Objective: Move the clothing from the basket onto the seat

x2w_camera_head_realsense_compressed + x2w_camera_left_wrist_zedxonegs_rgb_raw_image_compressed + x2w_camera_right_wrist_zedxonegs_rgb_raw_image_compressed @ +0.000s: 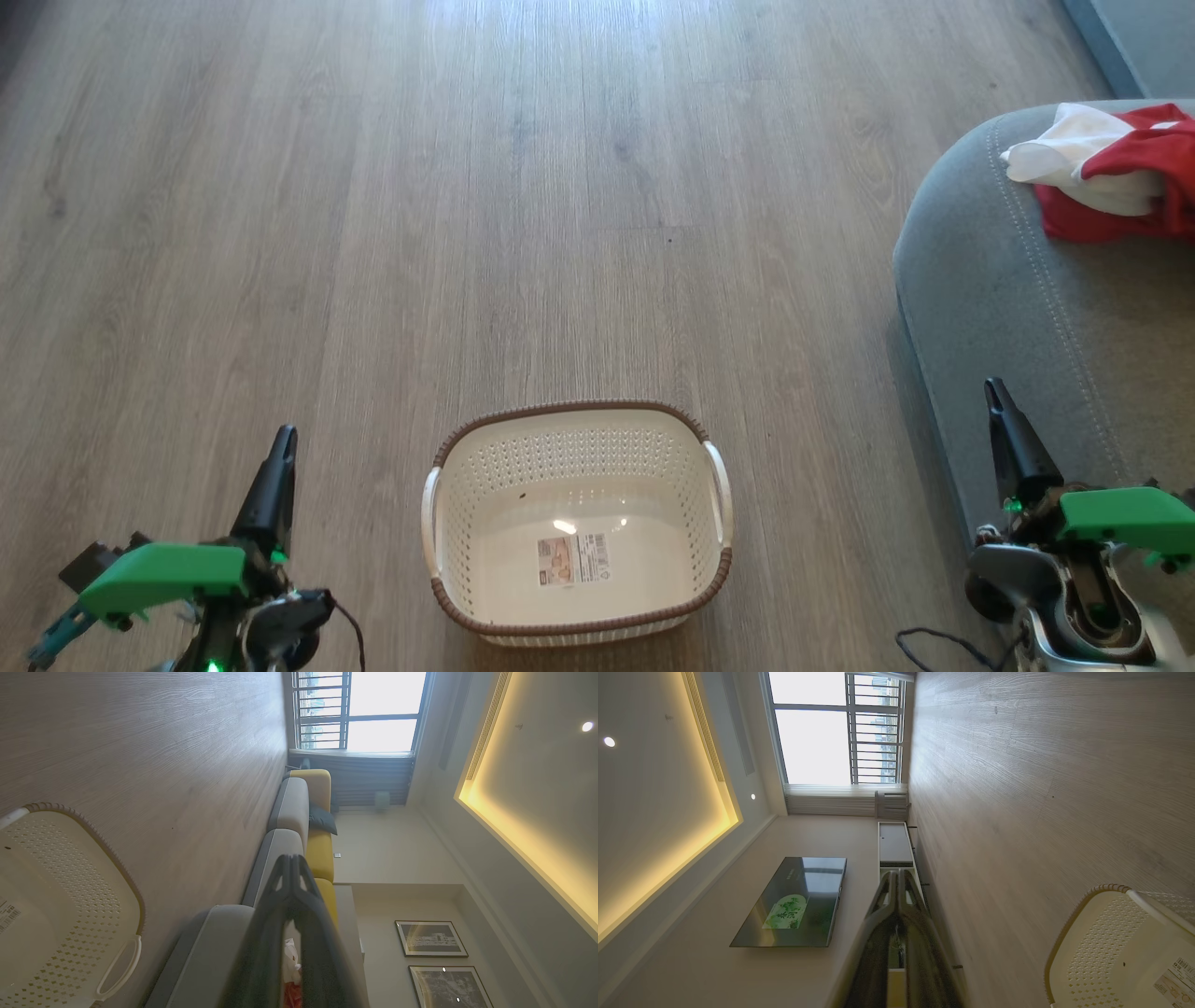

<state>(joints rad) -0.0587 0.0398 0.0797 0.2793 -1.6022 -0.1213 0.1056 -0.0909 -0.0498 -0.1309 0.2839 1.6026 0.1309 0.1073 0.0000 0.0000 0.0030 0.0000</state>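
Basket (569, 448): cream perforated plastic, rounded rectangle, brown woven-look rim, white handles. You had it on the grey wood-grain floor (373, 187) between your arms. The printed label (572, 560) on its bottom was too small to read.
Clothing (1111, 177): soft red and white fabric, crumpled on the seat (1027, 317), which was grey upholstery with double stitching.
Your left gripper (285, 441) and right gripper (993, 390) were closed, holding nothing.

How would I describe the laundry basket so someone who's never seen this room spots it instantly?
Look at the grey-brown wood plank floor, left of the large grey fabric seat cushion. There stands a small rectangular cream plastic basket. Its perforated walls, brown woven-look rim and white handles set it apart.
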